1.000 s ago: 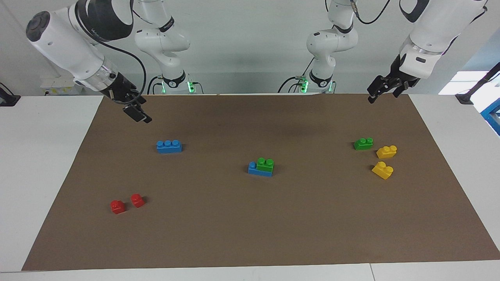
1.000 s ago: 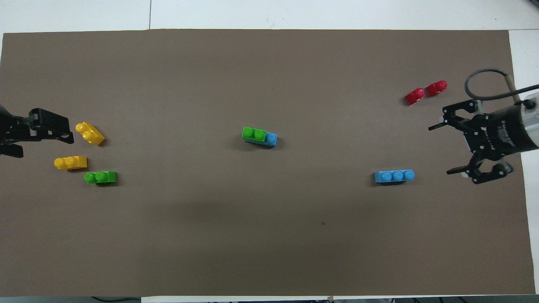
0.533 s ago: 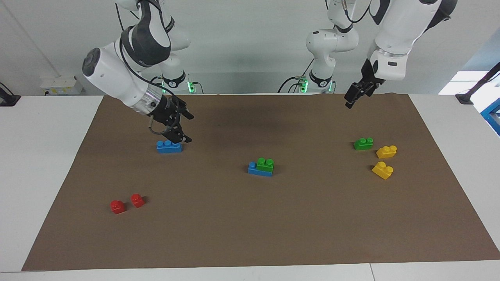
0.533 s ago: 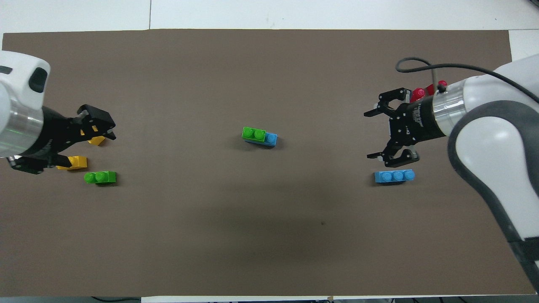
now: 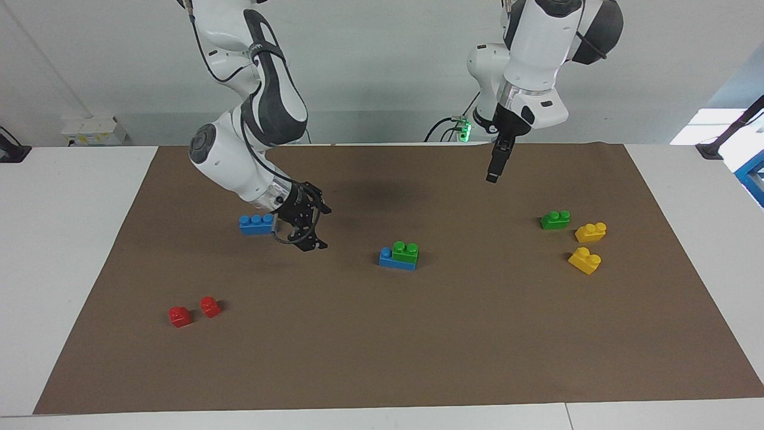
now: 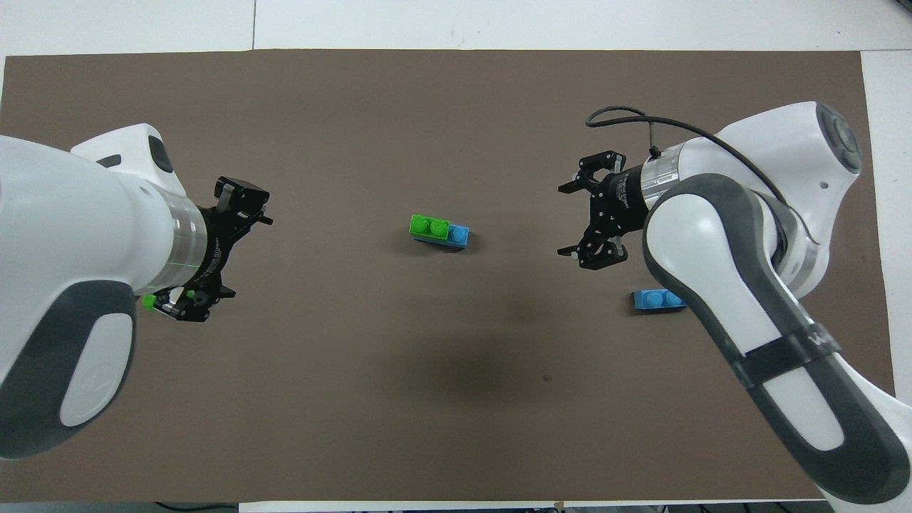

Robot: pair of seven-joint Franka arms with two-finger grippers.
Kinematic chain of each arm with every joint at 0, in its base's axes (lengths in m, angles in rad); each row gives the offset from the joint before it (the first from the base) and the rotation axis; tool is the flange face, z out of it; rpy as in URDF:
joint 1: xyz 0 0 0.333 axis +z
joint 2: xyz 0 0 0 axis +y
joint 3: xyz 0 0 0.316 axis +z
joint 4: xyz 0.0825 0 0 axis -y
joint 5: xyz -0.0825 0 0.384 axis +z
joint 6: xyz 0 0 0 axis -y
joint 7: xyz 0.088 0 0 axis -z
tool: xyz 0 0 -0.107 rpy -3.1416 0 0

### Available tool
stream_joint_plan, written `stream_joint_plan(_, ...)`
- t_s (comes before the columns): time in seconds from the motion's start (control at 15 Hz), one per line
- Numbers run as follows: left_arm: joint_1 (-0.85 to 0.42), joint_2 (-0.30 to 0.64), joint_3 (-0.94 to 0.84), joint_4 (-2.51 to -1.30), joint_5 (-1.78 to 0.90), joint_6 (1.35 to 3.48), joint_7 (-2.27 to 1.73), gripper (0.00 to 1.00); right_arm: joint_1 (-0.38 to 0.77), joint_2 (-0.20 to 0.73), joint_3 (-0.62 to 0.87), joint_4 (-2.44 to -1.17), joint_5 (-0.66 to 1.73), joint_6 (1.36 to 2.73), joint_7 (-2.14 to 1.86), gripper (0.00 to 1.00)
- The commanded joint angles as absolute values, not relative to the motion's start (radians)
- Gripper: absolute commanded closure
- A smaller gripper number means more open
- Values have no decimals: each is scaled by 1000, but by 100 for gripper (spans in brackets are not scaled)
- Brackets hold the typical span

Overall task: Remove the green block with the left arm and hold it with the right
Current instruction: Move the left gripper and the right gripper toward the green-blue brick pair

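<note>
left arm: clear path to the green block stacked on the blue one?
Probably yes. The left claw hangs open over bare mat, and nothing stands between it and the green block. The right claw is off beside the stack.

Two cameras cover the scene. The facing view looks from high up across the counter toward the robots, slanting down, so both arm bases and the wall stand at its top. It sits far enough back to take in the whole brown mat and white margins at either end. The overhead view hangs above the robots' own end and looks steeply down and forward; the arms enter from its bottom corners, and the mat nearly fills it. The views are half a turn apart. Both share the mat and the green block stacked at its middle.
</note>
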State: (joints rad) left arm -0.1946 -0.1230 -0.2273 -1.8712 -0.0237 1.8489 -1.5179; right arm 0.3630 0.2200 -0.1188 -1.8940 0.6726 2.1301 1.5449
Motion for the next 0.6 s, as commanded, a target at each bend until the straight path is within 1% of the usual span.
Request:
stream_joint_plan(0.0, -254, -149, -212, -1960, -37, 1954, -1670, 0, 377, 248, -124, -1922, 771, 2184, 1418, 4)
stream_joint_plan(0.13, -262, -118, -212, -1959, -37, 1974, -1745, 0, 387, 276, -124, -1919, 793, 2213, 1364, 4)
stream_joint_plan(0.27, -310, -65, -210, -1948, -37, 2000, -1805, 0, 387, 304, -123, -1910, 828, 2221, 1307, 4)
stream_joint_plan(0.4, -327, -13, -212, -1919, -37, 2012, -1865, 0, 397, 331, -123, -1893, 874, 2232, 1258, 4)
stream_joint_plan(0.53, -337, 26, -212, -1904, -35, 2051, -1931, 0, 417, 354, -123, -1876, 914, 2276, 1255, 4)
